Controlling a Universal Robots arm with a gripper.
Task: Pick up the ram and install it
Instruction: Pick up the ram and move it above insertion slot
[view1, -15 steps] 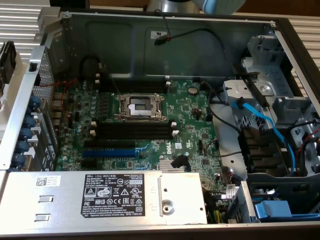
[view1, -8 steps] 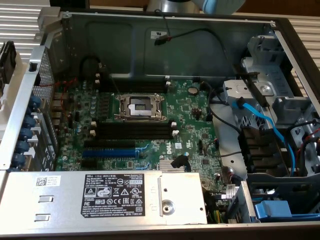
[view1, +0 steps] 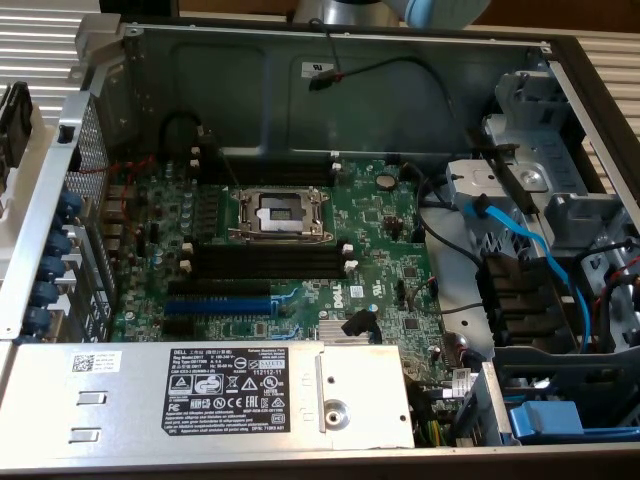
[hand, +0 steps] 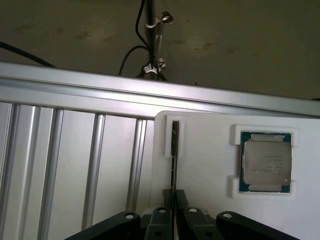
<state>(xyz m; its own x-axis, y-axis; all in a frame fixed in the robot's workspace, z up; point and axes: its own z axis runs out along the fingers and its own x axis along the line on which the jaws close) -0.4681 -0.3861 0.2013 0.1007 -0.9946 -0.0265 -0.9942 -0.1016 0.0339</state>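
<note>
In the slot of the white plastic tray (hand: 210, 131), beside a square silver processor chip (hand: 266, 161) | long, narrow dark-green ram stick (hand: 173, 150) stands on edge | black fingers (hand: 161, 216) pinch its flat sides | judged light, stiff, brittle, smooth-faced | best gripped across faces near top edge, clear of contacts
</note>
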